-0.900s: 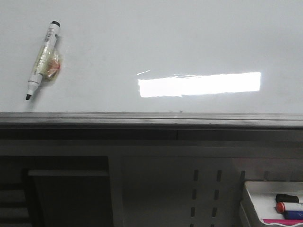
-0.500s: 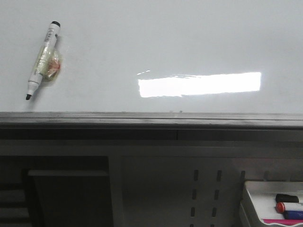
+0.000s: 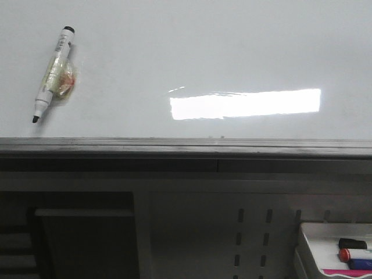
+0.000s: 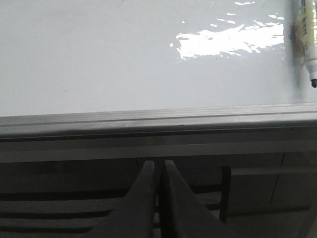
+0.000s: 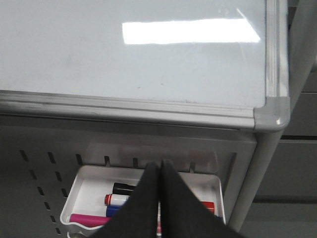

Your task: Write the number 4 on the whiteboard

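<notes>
The whiteboard [image 3: 192,52] is glossy white with a dark grey frame edge and a bright glare; it also shows in the left wrist view [image 4: 99,59] and the right wrist view [image 5: 124,69]. No number 4 shows on it. A white marker [image 3: 52,72] with a black tip and a yellowish wrap lies on the board at the left; its tip end shows in the left wrist view [image 4: 308,44]. My left gripper [image 4: 158,163] is shut and empty, below the board's front edge. My right gripper [image 5: 160,163] is shut and empty, over the small tray. Neither gripper shows in the front view.
A small white tray [image 5: 86,191] hangs below the board at the right and holds several markers; it also shows in the front view [image 3: 317,244]. A perforated grey panel [image 3: 253,232] lies under the board's frame. The board's rounded corner [image 5: 272,111] is at the right.
</notes>
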`<state>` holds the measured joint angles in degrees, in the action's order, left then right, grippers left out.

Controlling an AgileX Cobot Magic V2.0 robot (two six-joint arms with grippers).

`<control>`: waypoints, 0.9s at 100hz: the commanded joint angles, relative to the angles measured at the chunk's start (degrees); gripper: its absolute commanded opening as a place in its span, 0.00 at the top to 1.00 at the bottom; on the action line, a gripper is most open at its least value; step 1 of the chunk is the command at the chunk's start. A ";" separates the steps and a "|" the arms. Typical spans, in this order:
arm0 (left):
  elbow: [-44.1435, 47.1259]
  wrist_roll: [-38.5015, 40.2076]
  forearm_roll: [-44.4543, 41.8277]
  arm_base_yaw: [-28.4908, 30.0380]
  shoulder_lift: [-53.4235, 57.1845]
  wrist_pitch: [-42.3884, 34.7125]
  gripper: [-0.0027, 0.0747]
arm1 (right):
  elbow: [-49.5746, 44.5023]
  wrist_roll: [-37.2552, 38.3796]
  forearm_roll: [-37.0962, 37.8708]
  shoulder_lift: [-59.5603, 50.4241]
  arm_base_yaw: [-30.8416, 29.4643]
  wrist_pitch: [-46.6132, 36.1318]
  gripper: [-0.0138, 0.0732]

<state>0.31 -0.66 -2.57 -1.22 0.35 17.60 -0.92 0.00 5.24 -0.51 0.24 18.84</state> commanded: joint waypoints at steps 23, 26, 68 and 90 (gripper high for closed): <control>1.86 0.06 -0.01 0.22 1.40 -5.33 0.99 | -1.05 0.00 6.02 -0.95 -0.34 -7.13 0.92; 1.86 0.06 -0.01 0.22 1.40 -5.42 0.99 | -1.05 0.00 6.03 -0.95 -0.34 -7.45 0.92; 1.86 0.06 2.57 0.22 1.17 -12.09 0.99 | -0.92 0.00 -5.24 -0.84 -0.34 -13.44 0.92; -1.70 0.06 6.56 0.22 -3.48 -10.92 0.99 | 2.50 0.00 -6.35 3.75 -0.34 -10.78 0.92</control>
<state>0.20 -0.66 2.74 -1.22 -0.34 10.10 -0.92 0.00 -0.67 0.16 0.24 10.93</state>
